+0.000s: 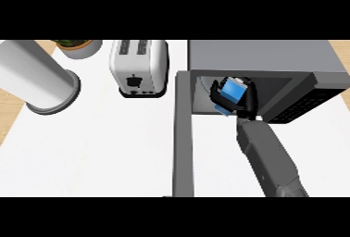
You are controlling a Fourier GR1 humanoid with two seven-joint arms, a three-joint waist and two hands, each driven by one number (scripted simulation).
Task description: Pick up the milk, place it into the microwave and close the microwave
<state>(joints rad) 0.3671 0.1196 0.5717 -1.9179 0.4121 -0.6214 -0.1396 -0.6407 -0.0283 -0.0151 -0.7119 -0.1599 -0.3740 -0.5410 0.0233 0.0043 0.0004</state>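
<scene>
My right hand point(245, 102) reaches into the open front of the grey microwave point(263, 55) with its fingers curled round a blue and white milk carton point(233, 90). The carton sits at the mouth of the microwave's cavity, tilted a little to the right. The microwave's door point(182, 139) stands swung wide open, running from the cavity's left side toward the near edge of the counter. Its black control panel point(306, 104) shows on the right. My left hand is out of view.
A white toaster point(139, 67) stands left of the microwave. A tall white cylinder point(37, 81) lies at the far left, with a potted plant point(77, 46) behind it. The white counter point(96, 152) extends left of the door.
</scene>
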